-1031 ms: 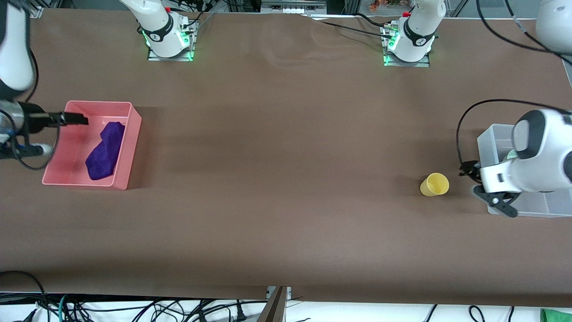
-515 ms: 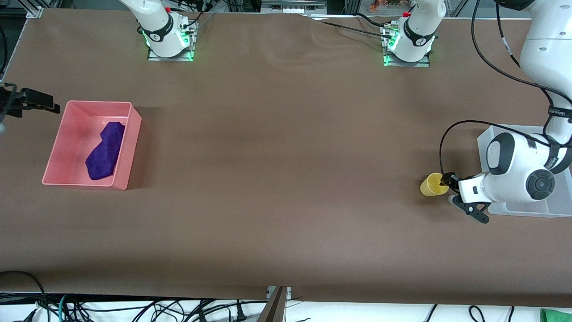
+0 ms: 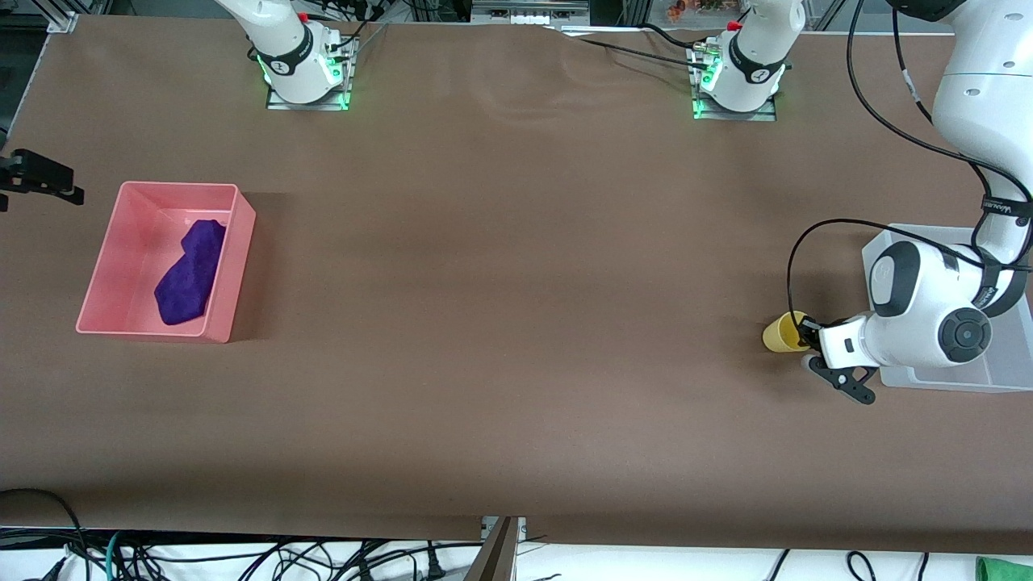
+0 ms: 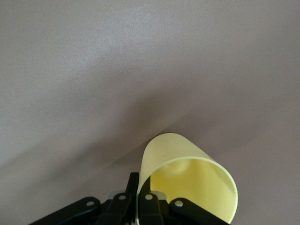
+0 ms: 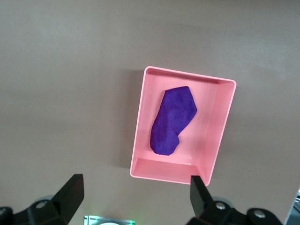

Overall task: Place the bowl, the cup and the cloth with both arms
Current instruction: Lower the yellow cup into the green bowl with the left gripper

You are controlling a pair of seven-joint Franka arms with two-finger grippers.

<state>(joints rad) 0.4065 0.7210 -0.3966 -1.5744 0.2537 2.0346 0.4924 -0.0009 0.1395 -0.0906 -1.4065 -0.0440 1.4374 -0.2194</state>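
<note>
The yellow cup (image 3: 778, 335) lies on its side on the brown table beside the clear bin. My left gripper (image 3: 807, 332) is shut on its rim wall, one finger inside and one outside, as the left wrist view shows of the cup (image 4: 187, 183) and gripper (image 4: 140, 180). The purple cloth (image 3: 190, 273) lies in the pink bin (image 3: 179, 186). My right gripper (image 3: 40, 177) is open and empty, raised at the right arm's end of the table; its wrist view looks down on the cloth (image 5: 172, 120), with the gripper (image 5: 135, 185) wide open. The bowl is hidden.
A clear plastic bin (image 3: 936, 379) stands at the left arm's end of the table, mostly covered by the left arm. The pink bin (image 5: 168, 174) has low walls. The arm bases (image 3: 305, 73) stand along the edge farthest from the front camera.
The left arm swung from over the clear bin to the cup and its gripper closed on the rim. The right gripper withdrew from over the pink bin toward the table's end.
</note>
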